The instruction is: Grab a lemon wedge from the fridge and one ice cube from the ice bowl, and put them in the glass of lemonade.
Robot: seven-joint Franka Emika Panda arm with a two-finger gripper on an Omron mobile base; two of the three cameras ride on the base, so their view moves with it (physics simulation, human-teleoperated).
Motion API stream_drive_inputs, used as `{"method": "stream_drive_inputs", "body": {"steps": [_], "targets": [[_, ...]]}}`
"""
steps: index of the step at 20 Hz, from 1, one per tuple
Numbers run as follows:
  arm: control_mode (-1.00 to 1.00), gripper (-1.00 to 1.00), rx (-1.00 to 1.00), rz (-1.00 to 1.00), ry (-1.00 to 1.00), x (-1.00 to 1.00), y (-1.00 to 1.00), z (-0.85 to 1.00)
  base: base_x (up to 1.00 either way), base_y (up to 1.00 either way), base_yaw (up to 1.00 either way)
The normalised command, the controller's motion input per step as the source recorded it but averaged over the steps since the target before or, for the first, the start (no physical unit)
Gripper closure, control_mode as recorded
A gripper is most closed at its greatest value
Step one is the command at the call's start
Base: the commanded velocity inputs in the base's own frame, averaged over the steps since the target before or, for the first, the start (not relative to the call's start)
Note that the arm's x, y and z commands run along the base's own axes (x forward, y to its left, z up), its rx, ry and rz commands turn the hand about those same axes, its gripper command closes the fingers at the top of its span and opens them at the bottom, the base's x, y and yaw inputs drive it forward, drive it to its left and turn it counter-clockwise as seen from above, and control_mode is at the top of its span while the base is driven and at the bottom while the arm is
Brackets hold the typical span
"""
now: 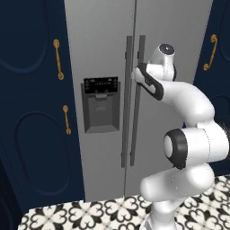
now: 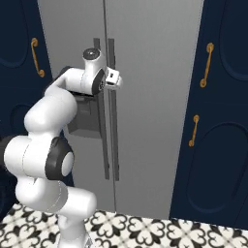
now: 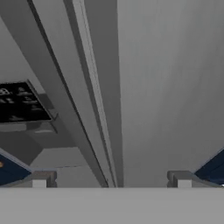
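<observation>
- The fridge (image 1: 103, 40) is a tall light-grey two-door unit and fills the middle of both base views; both doors are shut.
- A dark dispenser panel (image 1: 101, 85) with a recessed grey bay beneath it sits on the left door, at about mid height.
- Two long vertical grey handles (image 1: 134, 103) run side by side along the seam between the doors, one on each door.
- In the hand view the fridge front (image 3: 166, 87) is seen close up; the two handles (image 3: 94, 109) cross the view as slanted bars, and the dispenser panel (image 3: 22, 103) lies at the left edge.
- The gripper (image 3: 111, 180) is spread wide: its two finger tips stand well apart at the bottom of the hand view, with nothing between them.
- The lower ends of the handles, as framed in the hand view, fall between the two finger tips; contact with either handle cannot be confirmed.
- In the right base view the gripper (image 2: 114, 77) is held at the upper part of the handles (image 2: 112, 135), just in front of the door seam.
- In the left base view the white arm (image 1: 188, 134) rises from the lower right, and its wrist reaches the handles near their upper ends.
- Navy cabinets (image 1: 31, 112) with gold handles (image 1: 58, 58) flank the fridge on both sides.
- The floor (image 1: 90, 213) carries a black-and-white patterned tile.
</observation>
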Motion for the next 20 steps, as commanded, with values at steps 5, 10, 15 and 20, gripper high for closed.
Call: {"method": "stream_drive_inputs", "body": {"steps": [5,10,15,20], "targets": [[-1.0,-1.0,-0.28,0.04,0.0,0.19,0.0,0.0,0.0,0.0,0.0],[-1.0,-1.0,-0.03,0.03,-0.1,0.54,0.0,-0.19,0.0,0.0,0.0],[-1.0,-1.0,-0.01,0.0,-0.01,0.66,-0.09,-0.25,0.0,0.0,0.0],[-1.0,-1.0,0.0,0.0,0.0,0.72,-0.15,-0.14,0.0,0.0,0.0]]}}
